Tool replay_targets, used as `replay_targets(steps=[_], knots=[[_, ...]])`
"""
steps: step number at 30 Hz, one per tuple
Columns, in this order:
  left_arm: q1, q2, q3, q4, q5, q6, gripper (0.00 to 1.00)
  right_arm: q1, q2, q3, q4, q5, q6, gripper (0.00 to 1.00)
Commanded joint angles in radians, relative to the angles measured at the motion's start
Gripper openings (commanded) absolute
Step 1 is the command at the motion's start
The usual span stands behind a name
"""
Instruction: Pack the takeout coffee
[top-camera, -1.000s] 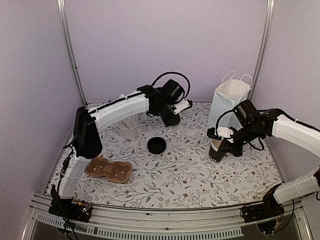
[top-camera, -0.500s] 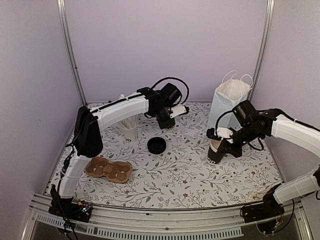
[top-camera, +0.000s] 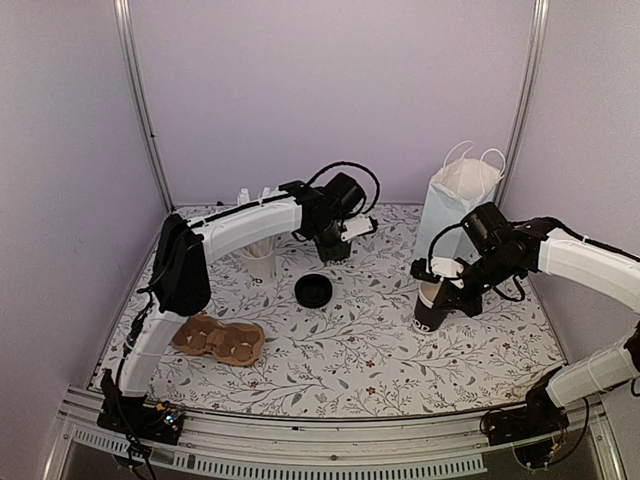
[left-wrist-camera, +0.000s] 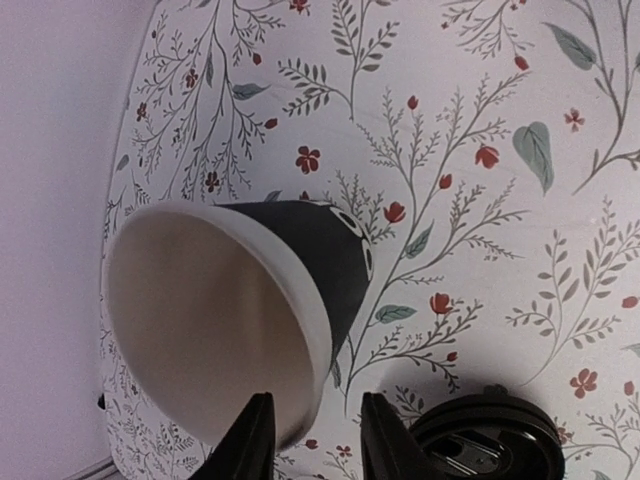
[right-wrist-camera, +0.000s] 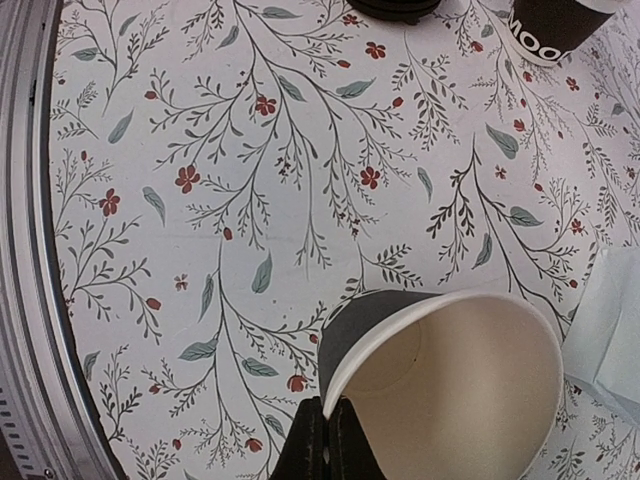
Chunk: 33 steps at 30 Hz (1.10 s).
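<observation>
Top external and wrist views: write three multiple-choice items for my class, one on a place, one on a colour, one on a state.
1. Where does the pale blue bag stand? A near left corner; B far right; C table centre.
2. What colour is the cup carrier? A brown; B white; C green.
3. How is the right gripper? A open, empty; B shut on a black cup at its rim; C out of view.
Answers: B, it stands beyond the right arm; A, brown pulp; B, the rim is pinched.

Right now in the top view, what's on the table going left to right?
Left to right: brown cup carrier → white cup of straws → black lid → black cup.
</observation>
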Motion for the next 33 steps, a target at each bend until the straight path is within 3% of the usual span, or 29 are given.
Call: replay_targets(steps=[1, 12, 21, 26, 30, 33], knots=[[0.002, 0.013, -0.002, 0.050, -0.069, 0.005, 0.36, 0.006, 0.011, 0.026, -0.007, -0.024, 0.008, 0.00], [-0.023, -0.067, -0.016, 0.118, -0.139, -0.026, 0.41, 0.036, 0.008, 0.029, 0.024, -0.033, 0.005, 0.00], [-0.054, -0.302, -0.155, 0.179, -0.164, -0.149, 0.46, 0.228, 0.090, 0.061, 0.067, 0.097, -0.021, 0.00], [-0.092, -0.440, -0.372, 0.121, -0.171, -0.230, 0.59, 0.304, 0.147, 0.108, 0.079, 0.103, -0.033, 0.00], [-0.104, -0.554, -0.547, 0.095, -0.064, -0.369, 0.66, 0.383, 0.198, 0.136, 0.070, 0.139, -0.028, 0.00], [-0.112, -0.631, -0.652, 0.113, 0.014, -0.458, 0.85, 0.423, 0.236, 0.145, 0.072, 0.159, -0.020, 0.00]])
